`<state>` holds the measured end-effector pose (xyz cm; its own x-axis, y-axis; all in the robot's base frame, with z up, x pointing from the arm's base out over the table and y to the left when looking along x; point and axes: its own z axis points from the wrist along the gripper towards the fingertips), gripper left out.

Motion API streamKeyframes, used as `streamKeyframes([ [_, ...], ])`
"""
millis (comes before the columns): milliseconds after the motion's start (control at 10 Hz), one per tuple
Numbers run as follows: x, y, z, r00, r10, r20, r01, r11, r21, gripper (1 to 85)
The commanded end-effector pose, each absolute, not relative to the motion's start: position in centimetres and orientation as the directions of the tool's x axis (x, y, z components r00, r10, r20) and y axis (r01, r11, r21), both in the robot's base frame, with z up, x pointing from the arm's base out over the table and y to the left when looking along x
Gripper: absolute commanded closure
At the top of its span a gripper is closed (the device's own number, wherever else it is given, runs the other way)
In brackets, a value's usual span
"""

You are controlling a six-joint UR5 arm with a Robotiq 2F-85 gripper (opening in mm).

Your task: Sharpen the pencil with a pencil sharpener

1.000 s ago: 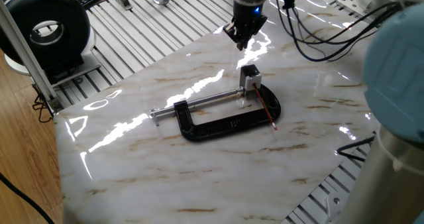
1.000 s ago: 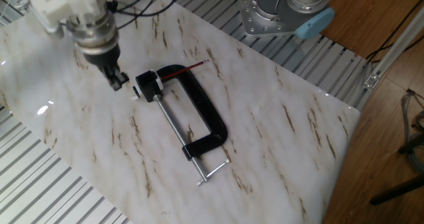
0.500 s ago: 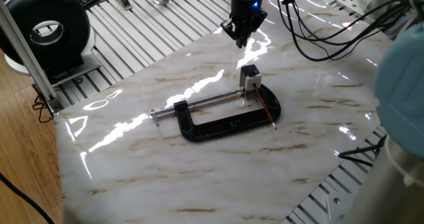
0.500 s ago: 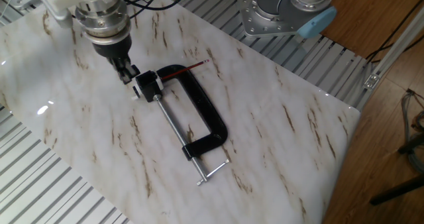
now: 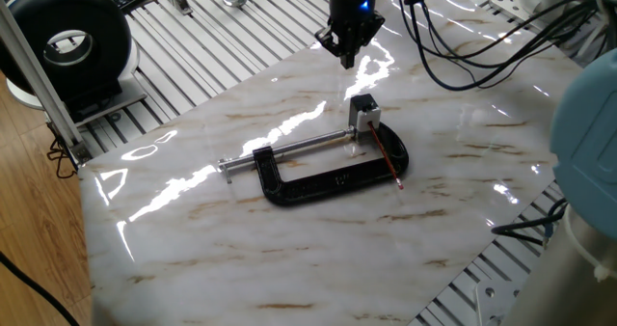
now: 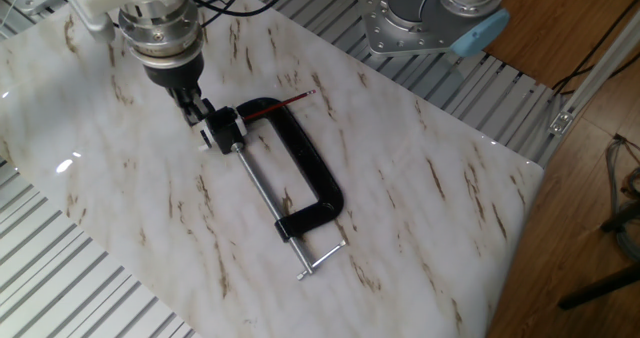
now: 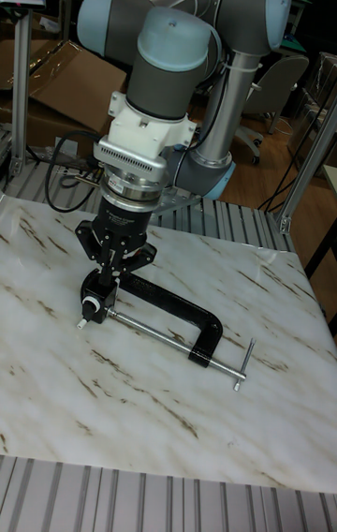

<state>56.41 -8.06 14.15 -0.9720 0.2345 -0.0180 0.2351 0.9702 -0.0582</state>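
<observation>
The pencil sharpener (image 5: 363, 111), a small white block with a black top, sits at the screw end of a black C-clamp (image 5: 328, 179). The red pencil (image 5: 387, 159) lies slanted across the clamp's curved end, one end at the sharpener. From the other side the pencil (image 6: 276, 105) runs away from the sharpener (image 6: 222, 128). My gripper (image 5: 344, 58) hangs over the table beyond the sharpener, fingers together and holding nothing. In the other fixed view the gripper (image 6: 197, 110) ends just left of the sharpener. The tall view shows the gripper (image 7: 112, 272) over the sharpener (image 7: 92, 294); the pencil is hidden there.
The clamp's silver screw rod (image 5: 289, 149) reaches left to a small crossbar (image 6: 322, 260). A black round device (image 5: 67, 41) stands on the slatted frame at the far left. Cables (image 5: 463, 46) hang behind the gripper. The arm's base (image 6: 425, 18) is bolted at the marble slab's edge.
The gripper has drifted closer to the sharpener, seen as a move to the right in the other fixed view. Pencil, sharpener and clamp have stayed put.
</observation>
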Motion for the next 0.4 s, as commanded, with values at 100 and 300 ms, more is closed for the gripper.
streamKeyframes([
  [100,56.55,-8.25,14.2,-0.975,0.224,-0.019,0.224,0.972,-0.064,73.3],
  [300,56.61,-8.09,14.19,-0.975,0.221,-0.02,0.221,0.973,-0.059,73.7],
])
